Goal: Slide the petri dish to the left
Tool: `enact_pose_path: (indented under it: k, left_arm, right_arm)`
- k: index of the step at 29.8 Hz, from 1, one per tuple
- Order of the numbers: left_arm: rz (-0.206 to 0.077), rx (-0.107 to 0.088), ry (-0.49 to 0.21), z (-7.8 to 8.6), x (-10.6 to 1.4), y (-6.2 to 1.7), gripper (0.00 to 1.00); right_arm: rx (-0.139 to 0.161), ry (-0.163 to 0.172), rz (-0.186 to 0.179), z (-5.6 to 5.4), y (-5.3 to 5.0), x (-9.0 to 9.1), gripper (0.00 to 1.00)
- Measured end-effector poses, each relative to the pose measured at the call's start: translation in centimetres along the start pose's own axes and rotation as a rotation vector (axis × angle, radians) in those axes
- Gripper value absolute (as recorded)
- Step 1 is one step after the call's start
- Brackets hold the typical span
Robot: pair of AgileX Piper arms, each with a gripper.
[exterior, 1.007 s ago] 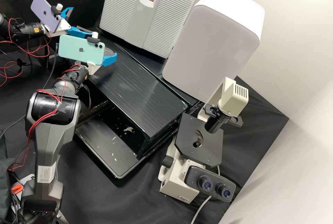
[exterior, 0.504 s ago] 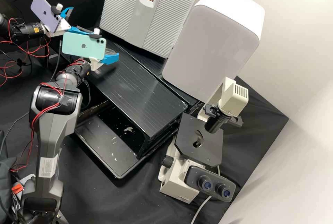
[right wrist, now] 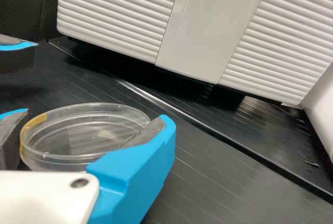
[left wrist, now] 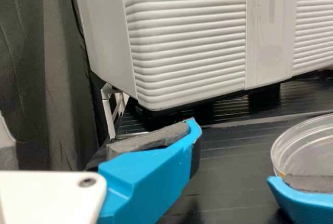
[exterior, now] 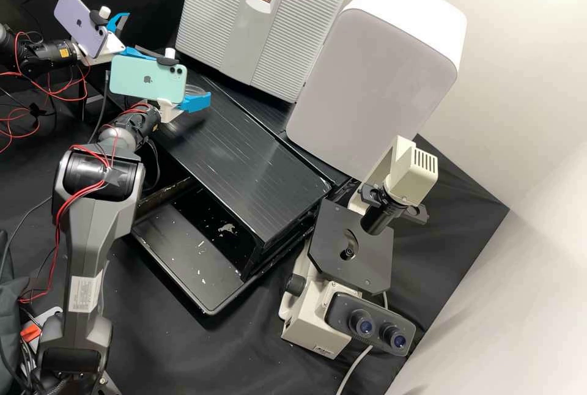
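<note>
straddles the dish (right wrist: 78,135) with the right gripper (right wrist: 86,122) spread wide; holds the left gripper (left wrist: 233,154) spread too, near the dish.

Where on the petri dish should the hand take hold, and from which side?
Take the petri dish across its low round wall, fingers on opposite sides, probably coming in low over the black platform from the side away from the white machine. It lies flat and shallow; the right hand straddles it that way.
</note>
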Motion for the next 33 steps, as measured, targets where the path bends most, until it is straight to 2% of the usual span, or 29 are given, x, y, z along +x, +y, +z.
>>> enact_pose_path:
  k: [8,14,15,33]
  left_arm:
    - [0.0,0.0,0.0,0.0,0.0,0.0,1.0]
    - [0.0,0.0,0.0,0.0,0.0,0.0,1.0]
    - [0.0,0.0,0.0,0.0,0.0,0.0,1.0]
    - [0.0,0.0,0.0,0.0,0.0,0.0,1.0]
  right_arm:
    - [-0.043,0.019,0.012,-0.24,-0.53,-0.33,0.0]
    - [-0.044,0.023,0.013,-0.39,-0.62,-0.39,0.0]
    - [-0.044,0.023,0.013,-0.39,-0.62,-0.39,1.0]
    - [-0.05,0.023,0.013,-0.39,-0.62,-0.39,1.0]
